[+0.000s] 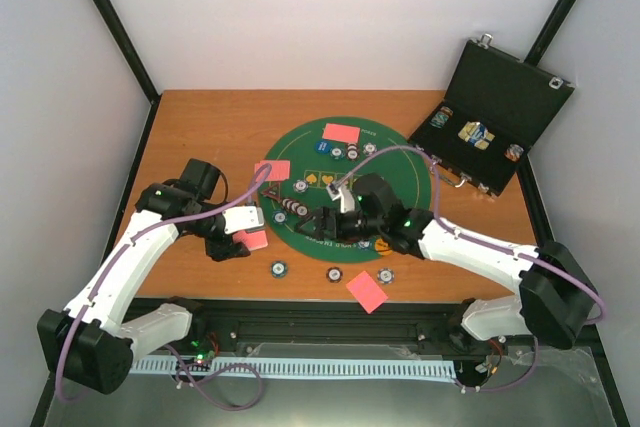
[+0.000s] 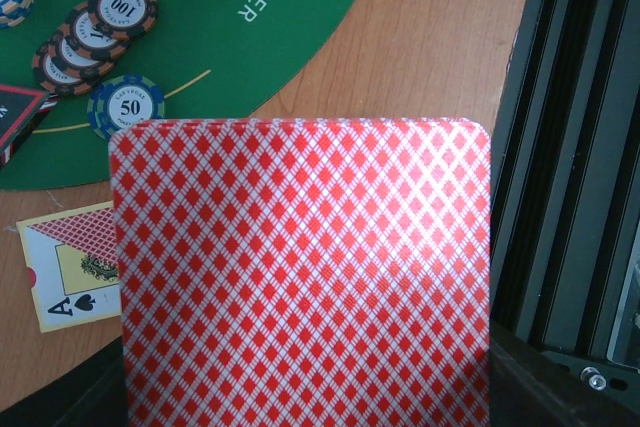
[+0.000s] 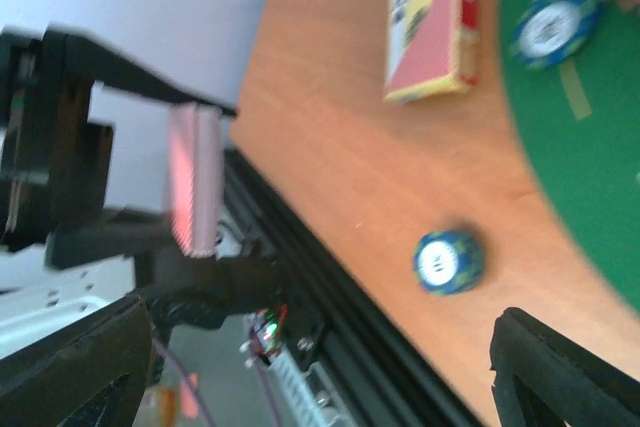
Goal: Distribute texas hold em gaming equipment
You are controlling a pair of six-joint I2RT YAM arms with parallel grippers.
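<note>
**Left to right.** Near the tabletop's (image 1: 200,127) left edge, the left jaws are clamping tight on a deck of red-backed cards (image 2: 300,277), holding it just off the left rim of the green mat (image 1: 295,152). A card box (image 1: 272,169) is lying on the wood beside that rim. Stacked chips (image 2: 85,42) are sitting on the mat's left part. Three single chips (image 1: 333,273) are lying along the tabletop's near edge, a loose card (image 1: 367,292) beside them. Over the mat's near left part, the right jaws are standing wide apart, gripping nothing. A black case (image 1: 500,112) is lying open at the far right corner.
</note>
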